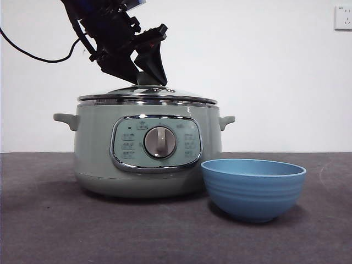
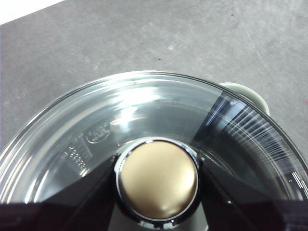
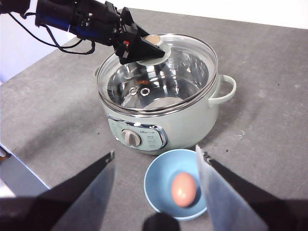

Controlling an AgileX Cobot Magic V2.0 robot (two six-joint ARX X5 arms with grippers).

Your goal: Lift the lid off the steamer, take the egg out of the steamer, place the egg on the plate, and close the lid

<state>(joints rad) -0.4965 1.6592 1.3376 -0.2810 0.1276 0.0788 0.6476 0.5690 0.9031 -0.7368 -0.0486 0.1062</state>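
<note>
Grey matte table (image 1: pixel 49 231): left gripper (image 2: pixel 158 192) fingers clasp domed glass lid (image 3: pixel 159 72); right gripper (image 3: pixel 156 161) fingers wide.

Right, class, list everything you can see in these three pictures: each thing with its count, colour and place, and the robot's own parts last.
steamer: one, pale mint green with a chrome-framed panel and silver dial, on the table behind the bowl.
lid: one, clear glass with a chrome rim and a pale knob, sitting on the steamer.
plate: one, sky-blue deep bowl, on the table in front of the steamer.
egg: one, brownish, lying in the blue bowl.
table: one, dark grey surface under everything.
wall socket: one, white, on the wall behind.
left gripper: one, black, over the steamer with its jaws either side of the lid's knob.
right gripper: one, black, jaws open, above the bowl and apart from it.
</note>
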